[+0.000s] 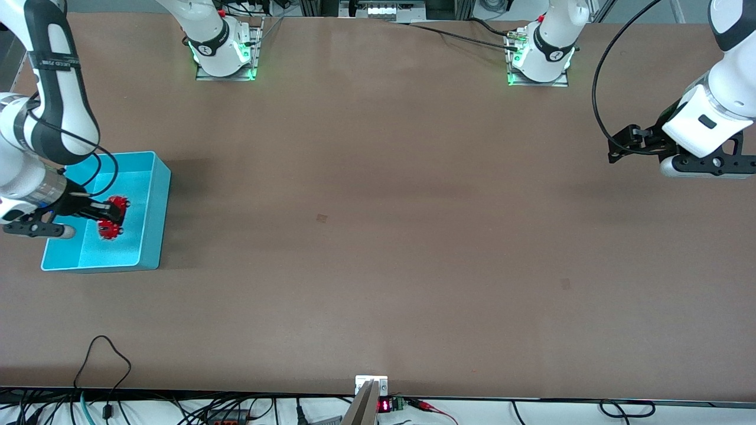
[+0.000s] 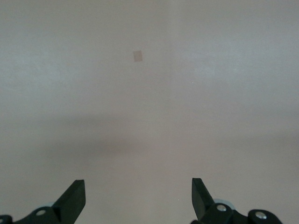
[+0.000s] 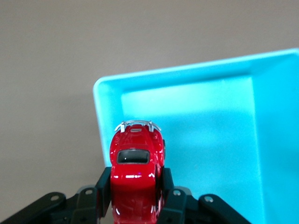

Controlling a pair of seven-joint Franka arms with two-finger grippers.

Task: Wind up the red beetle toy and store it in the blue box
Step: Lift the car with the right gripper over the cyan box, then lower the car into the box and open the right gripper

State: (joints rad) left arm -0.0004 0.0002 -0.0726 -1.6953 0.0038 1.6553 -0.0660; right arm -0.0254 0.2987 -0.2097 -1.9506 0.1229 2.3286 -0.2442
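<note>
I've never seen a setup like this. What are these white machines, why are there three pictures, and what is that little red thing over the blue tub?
The white machines are two robot arms bolted along one edge of a brown table. The wide picture comes from a high camera facing them; the other two come from small cameras on each arm's wrist, looking past its two black fingers. On the table stands the blue box, toward the right arm's end. The right gripper is over the box, shut on the red beetle toy, a tiny toy car pinched between its fingers. The left gripper waits over bare table at the left arm's end, open and holding nothing.
</note>
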